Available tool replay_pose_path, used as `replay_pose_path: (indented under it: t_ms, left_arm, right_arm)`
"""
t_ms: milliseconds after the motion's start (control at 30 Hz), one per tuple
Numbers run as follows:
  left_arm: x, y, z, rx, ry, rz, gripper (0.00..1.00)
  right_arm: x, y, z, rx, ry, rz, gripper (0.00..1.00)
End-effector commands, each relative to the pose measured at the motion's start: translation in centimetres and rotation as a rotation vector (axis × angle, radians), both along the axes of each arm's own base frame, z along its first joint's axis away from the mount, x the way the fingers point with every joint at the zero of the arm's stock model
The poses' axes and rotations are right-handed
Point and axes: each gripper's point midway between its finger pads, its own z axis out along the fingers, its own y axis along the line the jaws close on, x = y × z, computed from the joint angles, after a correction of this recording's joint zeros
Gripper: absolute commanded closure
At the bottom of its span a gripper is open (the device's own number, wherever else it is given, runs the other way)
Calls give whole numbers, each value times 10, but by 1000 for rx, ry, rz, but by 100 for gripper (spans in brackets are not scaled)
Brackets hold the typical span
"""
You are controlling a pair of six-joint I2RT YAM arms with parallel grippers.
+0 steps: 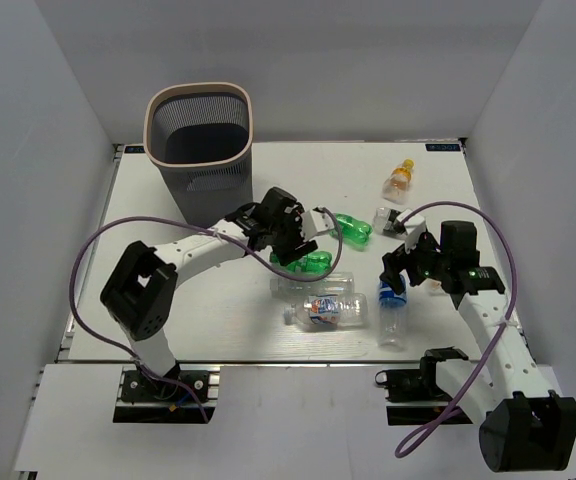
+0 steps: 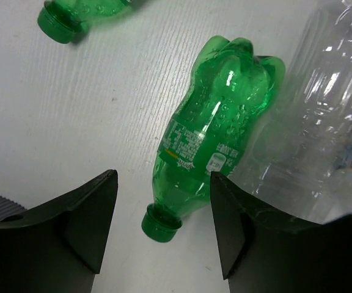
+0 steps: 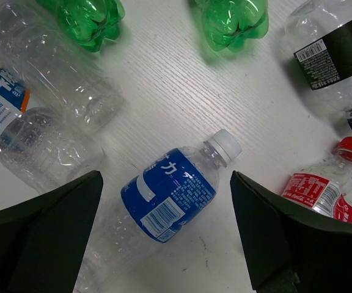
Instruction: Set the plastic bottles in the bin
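Bin [image 1: 198,190] seen overhead and at the left wrist view's edge; left jaws released over green bottle [image 2: 219,122], right jaws over blue-labelled bottle [image 3: 167,195].

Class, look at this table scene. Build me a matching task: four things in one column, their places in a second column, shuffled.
Things:
1 bin
2 orange bottle
3 blue-label bottle
4 nearer green bottle

Places:
A under the open right gripper
B farthest back on the right
C far left corner
D under the left gripper

Pairs: 1-C, 2-B, 3-A, 4-D.
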Motion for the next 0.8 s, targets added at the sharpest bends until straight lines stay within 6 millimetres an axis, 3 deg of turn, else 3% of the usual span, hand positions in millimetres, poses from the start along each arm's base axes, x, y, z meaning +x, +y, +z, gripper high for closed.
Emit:
replay_pose_path:
  t_ms: [0, 33, 200, 300, 567, 767]
  left_arm:
    - [10, -15, 7, -2, -59, -37, 28]
    - [7, -15, -5, 14, -29, -45, 30]
    - [-1, -22, -17, 10, 12, -81, 29]
    - [-3, -20, -37, 37, 43, -81, 27]
    - [-6, -24, -65, 38, 104, -63, 26]
    - [-7, -26, -68, 28, 120, -55, 18]
  right_arm:
    - [2, 0, 4, 17, -29, -12, 10]
    - [2, 0, 2, 15, -29, -10, 10]
    - [2, -1, 2, 12, -37, -11, 10]
    - [2, 0, 0, 18, -38, -7, 10]
    - [0, 10, 5, 51, -47, 51, 10]
    - [-7, 20, 12, 84, -54, 123, 10]
